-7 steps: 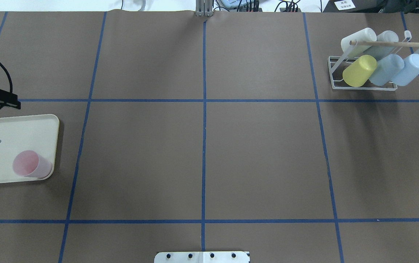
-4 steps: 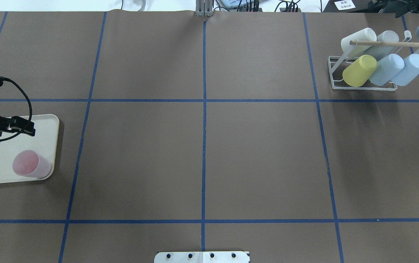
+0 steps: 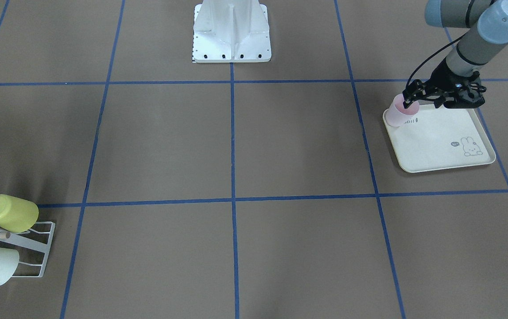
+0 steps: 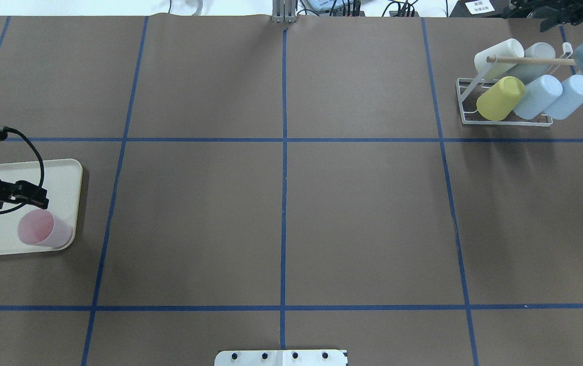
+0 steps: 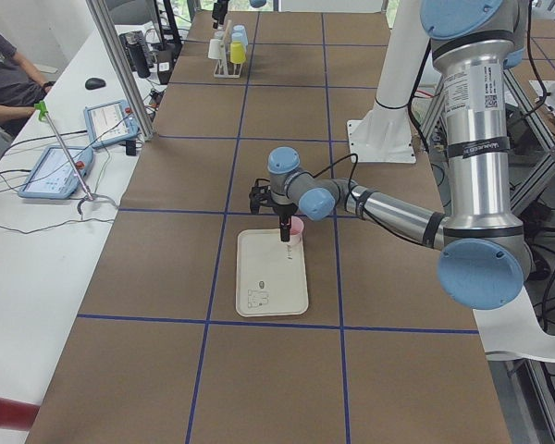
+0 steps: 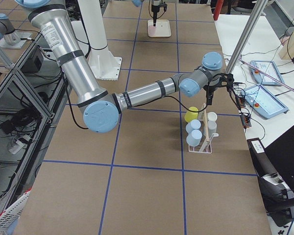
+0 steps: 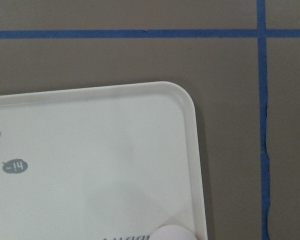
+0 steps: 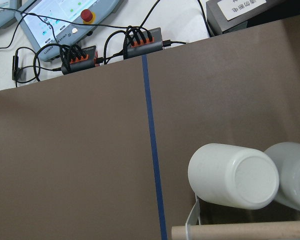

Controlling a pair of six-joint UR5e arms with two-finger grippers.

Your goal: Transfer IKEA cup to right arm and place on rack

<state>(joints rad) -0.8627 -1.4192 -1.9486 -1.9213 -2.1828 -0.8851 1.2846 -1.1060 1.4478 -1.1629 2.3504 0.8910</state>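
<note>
The pink cup (image 4: 44, 229) stands upright on a corner of the tray (image 4: 65, 175), well apart from the rack (image 4: 465, 104). The left gripper (image 4: 43, 201) hangs just beside the cup, and the right gripper (image 6: 209, 99) is near the rack. I cannot tell how wide either gripper's fingers are. A small bubble on the tray seems to read "14".

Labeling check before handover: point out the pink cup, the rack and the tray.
pink cup (image 4: 44, 230), overhead view, inside its open mouth.
rack (image 4: 530, 60), overhead view, wooden dowel.
tray (image 4: 62, 178), overhead view, bare surface near corner.
</note>
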